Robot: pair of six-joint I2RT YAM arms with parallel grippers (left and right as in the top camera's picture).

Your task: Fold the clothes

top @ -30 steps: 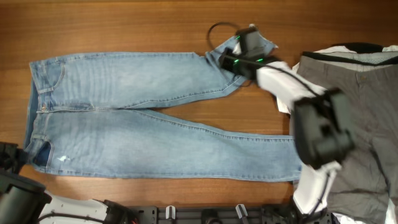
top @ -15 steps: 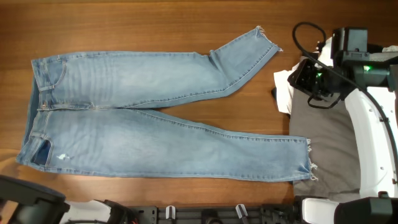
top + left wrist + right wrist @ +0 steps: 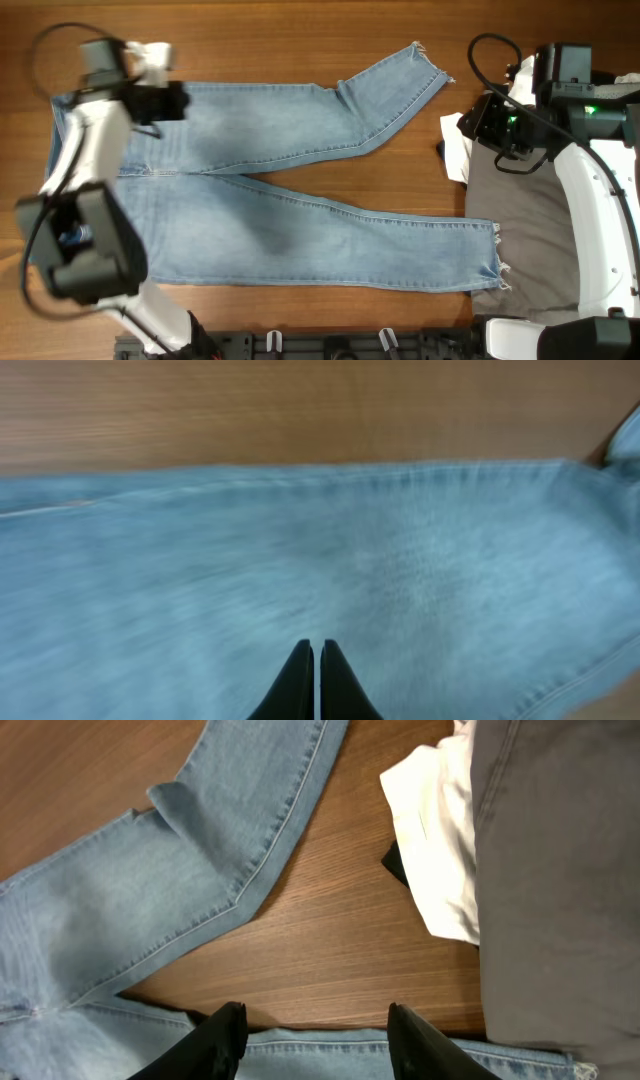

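The light-blue jeans [image 3: 250, 200] lie flat on the wooden table [image 3: 250, 40], waist at the left, legs running right, the upper leg bent up to a frayed hem [image 3: 425, 62]. My left gripper [image 3: 178, 100] is shut and empty, hovering over the upper thigh near the waistband; the left wrist view shows its closed tips [image 3: 317, 652] above blurred denim [image 3: 350, 560]. My right gripper [image 3: 478, 118] is open and empty, up over the grey trousers [image 3: 530, 240] and white garment [image 3: 455, 150]. In the right wrist view its open fingers [image 3: 315, 1020] frame bare wood and the jeans' edge [image 3: 200, 870].
The white garment [image 3: 435, 850] lies partly under the grey trousers [image 3: 560, 870] at the right, with a small black thing [image 3: 395, 862] under it. The lower leg's frayed hem [image 3: 495, 255] overlaps the grey trousers. A black cable [image 3: 490, 60] loops off the right arm.
My right gripper left the upper hem and drew back to the right, then held still. My left arm swung up from the bottom-left corner to over the jeans' upper thigh.
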